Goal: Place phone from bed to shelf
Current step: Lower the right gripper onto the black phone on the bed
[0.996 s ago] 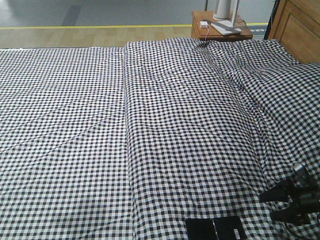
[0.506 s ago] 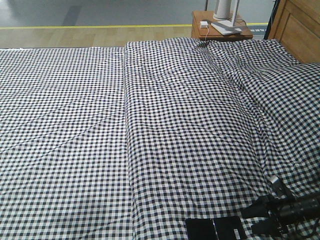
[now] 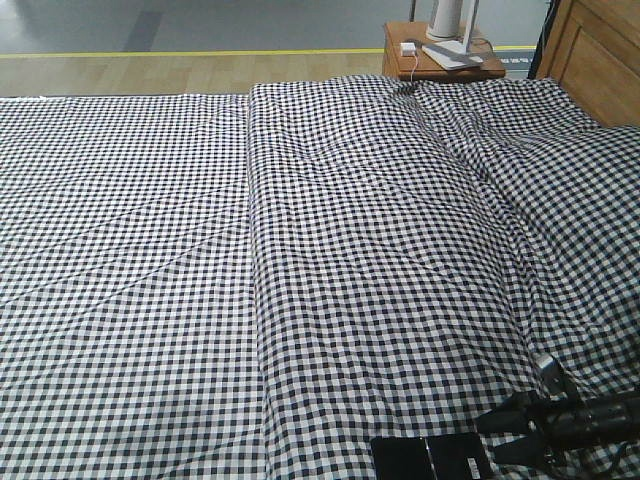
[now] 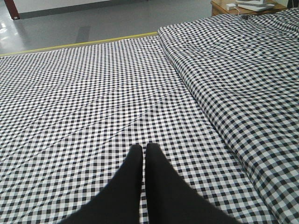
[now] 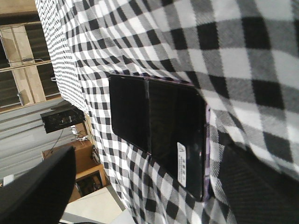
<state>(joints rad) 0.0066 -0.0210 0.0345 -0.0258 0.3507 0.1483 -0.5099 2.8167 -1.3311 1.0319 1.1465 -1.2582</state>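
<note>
Mostly gingham bed (image 3: 150,250), grey floor (image 3: 200,20) beyond

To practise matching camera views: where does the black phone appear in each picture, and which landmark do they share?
Front-facing: the phone lies at the bottom edge, right of centre.
Left wrist: not in it.
Right wrist: large, in the middle.
Shared landmark: the black-and-white check cloth of the bed.

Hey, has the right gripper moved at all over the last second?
Yes. In the front view the right gripper has slid left and down, nearing the phone, which lies unmoved on the bed.
</note>
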